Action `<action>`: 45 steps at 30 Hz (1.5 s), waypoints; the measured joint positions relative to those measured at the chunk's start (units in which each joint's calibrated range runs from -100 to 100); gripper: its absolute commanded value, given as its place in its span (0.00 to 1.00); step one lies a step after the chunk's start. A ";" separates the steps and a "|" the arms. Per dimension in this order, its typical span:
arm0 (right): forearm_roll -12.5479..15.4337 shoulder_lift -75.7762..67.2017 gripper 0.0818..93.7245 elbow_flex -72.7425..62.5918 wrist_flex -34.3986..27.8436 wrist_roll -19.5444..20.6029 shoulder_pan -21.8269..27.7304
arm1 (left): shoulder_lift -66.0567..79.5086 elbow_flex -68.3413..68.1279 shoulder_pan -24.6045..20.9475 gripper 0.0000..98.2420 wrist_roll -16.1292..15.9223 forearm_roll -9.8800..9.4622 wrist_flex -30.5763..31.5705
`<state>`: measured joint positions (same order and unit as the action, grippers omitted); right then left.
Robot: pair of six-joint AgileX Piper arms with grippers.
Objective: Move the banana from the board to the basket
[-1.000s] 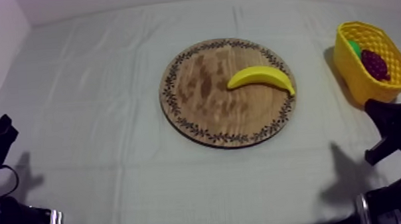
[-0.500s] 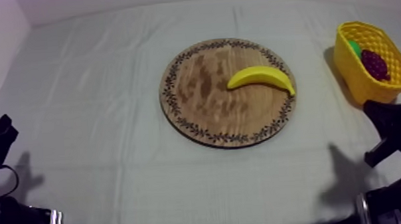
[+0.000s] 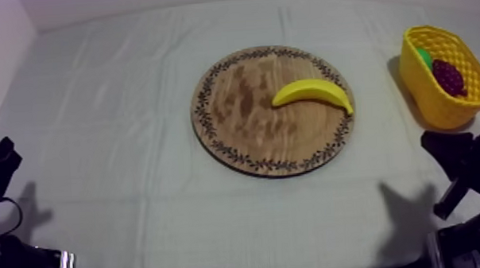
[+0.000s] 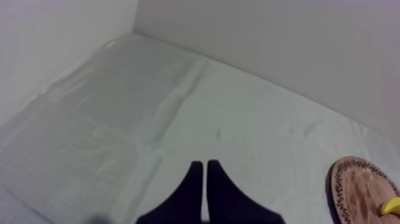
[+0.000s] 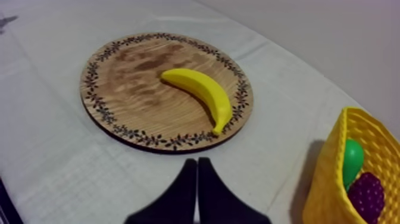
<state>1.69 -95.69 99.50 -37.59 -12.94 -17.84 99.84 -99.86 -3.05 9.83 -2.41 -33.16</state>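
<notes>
**Banana on the board, both hands clenched**

At the far left, the left hand [image 4: 205,164] is sitting low at the near edge of the surface. Its two black fingers are pressing together into a narrow wedge and grasping nothing. The grey-white cloth [image 3: 114,103] is spreading out before it, smooth, with soft fold lines.

In the middle, the round wooden board [image 3: 238,116] is lying flat. Its grain is showing darker blotches, and a leafy pattern is running around the rim. The banana [image 3: 312,91], glossy yellow and curved, is resting on the board's right half, with one tip reaching the patterned rim.

A strip of cloth is separating the board from the yellow basket [image 3: 432,92], which is standing at the right with lattice walls. Inside it, dark purple grapes [image 3: 448,77] and a green fruit [image 3: 423,55] are lying side by side.

Near the basket, the right hand [image 5: 197,161] is also clenched on nothing. Compared with half a second ago, it is sitting a little farther from the basket and closer to the near edge. Everything else is lying as before.
</notes>
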 measured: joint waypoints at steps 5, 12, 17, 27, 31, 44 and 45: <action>-0.26 1.34 0.01 -1.30 -0.10 -1.93 -0.92 | 0.00 0.00 0.00 0.00 0.00 0.00 0.00; -3.48 11.21 0.00 -10.00 -4.76 -4.11 -2.46 | 0.00 0.00 0.00 0.00 -0.03 0.00 0.00; -5.72 21.21 0.00 -19.55 -11.53 -4.57 -3.46 | 0.00 0.00 0.00 0.00 -0.03 0.00 0.00; -6.53 42.97 0.00 -44.74 -27.34 -9.69 -1.28 | 0.00 0.00 0.00 0.00 -0.03 0.00 0.00; -6.05 52.55 0.00 -54.03 -34.10 -13.00 -0.85 | 0.00 0.00 0.00 0.00 -0.03 0.00 0.00; -4.12 76.96 0.01 -84.34 -56.57 -22.98 -0.40 | 0.00 0.00 0.00 0.00 -0.03 0.00 0.00; -4.40 78.09 0.01 -86.15 -57.49 -23.24 -0.68 | 0.00 0.00 0.00 0.00 -0.03 0.00 0.00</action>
<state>-2.71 -17.60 13.36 -95.08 -36.17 -18.51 99.84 -99.86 -3.05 9.80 -2.41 -33.16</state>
